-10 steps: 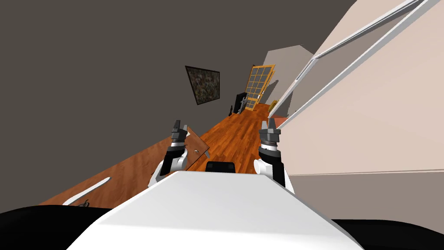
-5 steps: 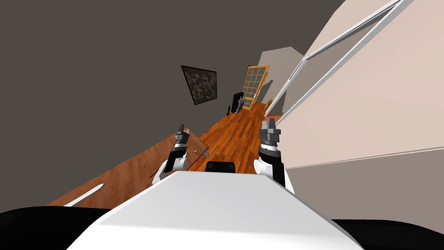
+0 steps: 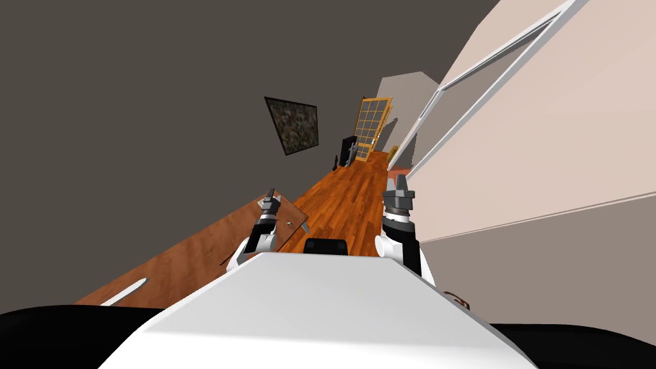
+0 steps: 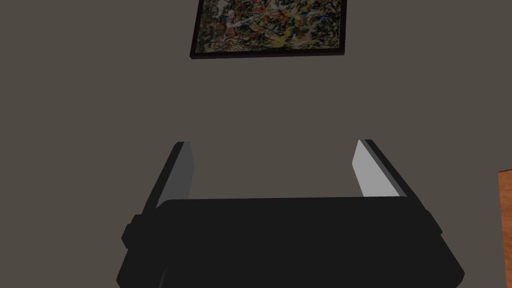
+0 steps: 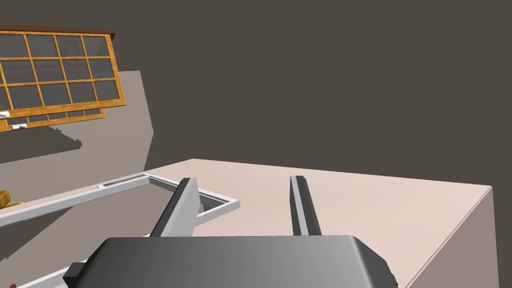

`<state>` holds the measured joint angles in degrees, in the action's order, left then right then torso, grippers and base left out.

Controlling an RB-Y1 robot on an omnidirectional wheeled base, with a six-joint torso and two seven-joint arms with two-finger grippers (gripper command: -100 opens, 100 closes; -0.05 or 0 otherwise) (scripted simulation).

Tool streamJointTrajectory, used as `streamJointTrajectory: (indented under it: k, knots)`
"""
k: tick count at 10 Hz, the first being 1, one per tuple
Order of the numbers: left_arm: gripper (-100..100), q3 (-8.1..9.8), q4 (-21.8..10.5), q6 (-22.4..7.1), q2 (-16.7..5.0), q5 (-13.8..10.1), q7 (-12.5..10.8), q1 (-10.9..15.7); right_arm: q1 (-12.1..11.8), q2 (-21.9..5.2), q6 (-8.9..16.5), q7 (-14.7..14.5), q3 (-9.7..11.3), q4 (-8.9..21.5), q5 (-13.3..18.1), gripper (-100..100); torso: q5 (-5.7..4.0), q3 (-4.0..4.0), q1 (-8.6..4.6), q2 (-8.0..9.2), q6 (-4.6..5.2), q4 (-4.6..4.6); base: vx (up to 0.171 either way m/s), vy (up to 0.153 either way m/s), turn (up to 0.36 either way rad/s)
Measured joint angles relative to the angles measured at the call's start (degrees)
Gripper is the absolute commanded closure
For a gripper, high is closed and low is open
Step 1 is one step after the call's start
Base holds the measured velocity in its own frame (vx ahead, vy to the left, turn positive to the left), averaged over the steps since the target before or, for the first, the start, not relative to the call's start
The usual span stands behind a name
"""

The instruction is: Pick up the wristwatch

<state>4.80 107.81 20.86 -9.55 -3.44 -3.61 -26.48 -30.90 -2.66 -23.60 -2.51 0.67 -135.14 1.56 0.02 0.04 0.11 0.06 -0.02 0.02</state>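
Head view: a long brown table (image 3: 192,246) runs along the dark wall on my left. The left gripper (image 3: 270,194) hangs over the table's far end, above a darker brown panel (image 3: 291,214). A small pale thing (image 3: 289,223) lies on that panel, too small for me to say whether it is the wristwatch. A white strip (image 3: 125,291) lies toward the table's near end. The right gripper (image 3: 400,184) hangs over the orange wood floor (image 3: 349,192), near a pale wall (image 3: 544,160).

Left wrist view: my fingers (image 4: 181,172) stand wide apart, released.

Right wrist view: these fingers (image 5: 182,205) are also parted, gripping nothing.
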Motion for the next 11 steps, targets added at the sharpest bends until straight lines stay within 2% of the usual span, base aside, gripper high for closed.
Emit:
streamJointTrajectory:
  k: [4,5,7,11]
  knots:
    - [-100,0.54,-6.5,-0.9,-1.3,-0.8,-1.2,1.6,0.0,0.0,0.0,0.0,0.0,0.0,0.0,0,0.00,-0.02,0.02,-0.04,-0.01,-0.01,-0.012,0.023,-0.089]
    - [-100,0.47,-8.9,-0.8,-1.0,-0.7,-1.2,2.4,0.0,0.0,0.0,0.0,0.0,0.0,0.0,0,0.00,-0.02,0.01,-0.03,0.02,-0.01,-0.021,0.039,-0.211]
    - [-100,0.46,-12.2,-1.5,-1.0,-1.0,-1.6,2.7,0.0,0.0,0.0,0.0,0.0,0.0,0.0,0,0.01,-0.01,0.06,-0.02,-0.02,-0.01,-0.016,0.032,-0.086]
    - [-100,1.17,-19.0,-2.4,-2.4,-2.1,-3.5,3.8,0.0,0.0,0.0,0.0,0.0,0.0,0.0,0,0.00,-0.03,0.01,-0.05,-0.01,-0.01,-0.011,0.023,-0.097]
